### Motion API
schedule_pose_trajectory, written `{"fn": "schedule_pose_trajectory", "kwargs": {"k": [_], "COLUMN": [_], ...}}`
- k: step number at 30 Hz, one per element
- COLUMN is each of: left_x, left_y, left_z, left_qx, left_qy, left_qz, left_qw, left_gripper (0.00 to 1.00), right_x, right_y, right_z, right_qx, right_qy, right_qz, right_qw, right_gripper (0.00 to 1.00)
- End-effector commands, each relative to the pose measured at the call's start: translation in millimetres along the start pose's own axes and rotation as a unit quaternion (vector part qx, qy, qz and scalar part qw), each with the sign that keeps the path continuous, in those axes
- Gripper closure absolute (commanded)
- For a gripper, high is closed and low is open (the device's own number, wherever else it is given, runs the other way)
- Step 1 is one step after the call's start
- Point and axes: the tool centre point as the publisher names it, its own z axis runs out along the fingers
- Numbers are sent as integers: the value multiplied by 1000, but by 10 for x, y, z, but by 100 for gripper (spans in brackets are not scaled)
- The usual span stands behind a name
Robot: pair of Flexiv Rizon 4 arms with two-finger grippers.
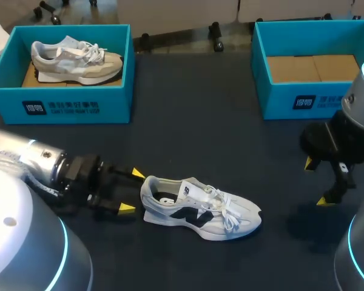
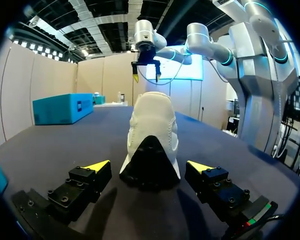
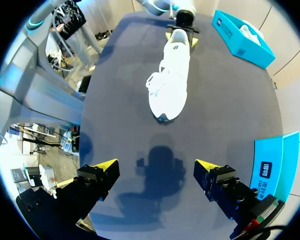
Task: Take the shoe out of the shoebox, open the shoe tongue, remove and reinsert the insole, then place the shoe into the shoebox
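White shoe (image 1: pixel 200 209), heel just ahead of wide-spread left end effector (image 1: pixel 131 191)

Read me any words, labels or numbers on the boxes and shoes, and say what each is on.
Left box: white logo and print on its front wall, too small to read.
Right box: same kind of white label, too small to read.
Shoe on the table: dark side emblem, no legible words.
Shoe in the left box: no print visible.
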Motion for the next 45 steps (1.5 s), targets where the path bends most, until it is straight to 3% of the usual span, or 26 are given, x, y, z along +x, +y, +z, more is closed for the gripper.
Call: {"fn": "schedule_pose_trajectory", "kwargs": {"k": [1,16,45], "left_x": [-43,80,90], "left_y": [8,4,-60], "left_z": [66,275,576], "left_qx": [0,-3,17], "left_qy": [6,27,33], "left_qz": [0,-5,-12], "left_qw": [1000,1000,999], "left_gripper": [0,0,0], "right_x": [0,0,0], "right_y": [2,2,2], "right_z": [12,12,12], "right_qx": [1,1,1], "right_qy": [0,0,0], "right_qz": [0,0,0], "right_qw": [1000,1000,1000], "right_gripper": [0,0,0]}}
